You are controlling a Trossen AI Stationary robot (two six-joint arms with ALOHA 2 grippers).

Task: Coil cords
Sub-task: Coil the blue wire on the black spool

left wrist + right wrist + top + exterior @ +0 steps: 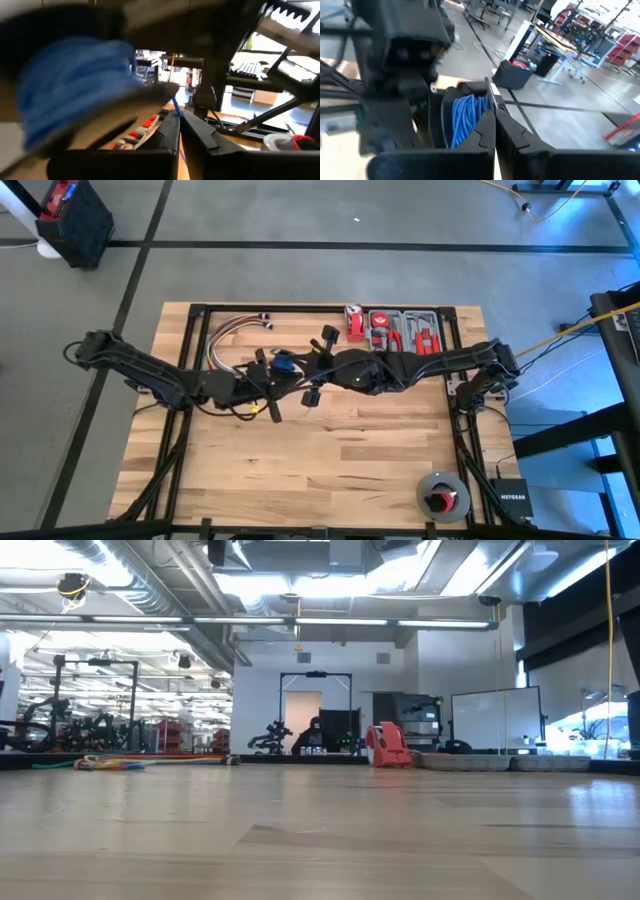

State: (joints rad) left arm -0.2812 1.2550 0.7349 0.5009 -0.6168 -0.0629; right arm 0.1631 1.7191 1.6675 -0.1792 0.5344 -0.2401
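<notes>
The cords are one very thin blue wire, partly wound into a coil [283, 362] held up over the middle of the table, where both arms meet. In the right wrist view the coil [467, 120] sits close beside the fingers of my right gripper [492, 107], which is shut. In the left wrist view the coil [75, 85] is a blur, and a single strand runs between the shut fingers of my left gripper [179, 116]. From above, my left gripper [290, 378] and my right gripper [300, 368] nearly overlap. Neither one shows in the low view. My left gripper pinches one strand of the blue wire [175, 106] between its two fingertips. It comes in level from the table's left, and the strand runs along between the fingers, clear of the table. My right gripper has the blue coil against the outer side of one finger [482, 125], near the fingertips. It comes in almost level from the table's right. That finger hides the place of hold, so I cannot tell which part of the wire is pinched. The coil is lifted clear.
A bundle of red, yellow and white wires [232, 335] lies at the far left of the table. A tray of red-handled tools [405, 332] stands at the far edge. A roll of tape [442, 496] and a black box [510, 498] sit at the near right.
</notes>
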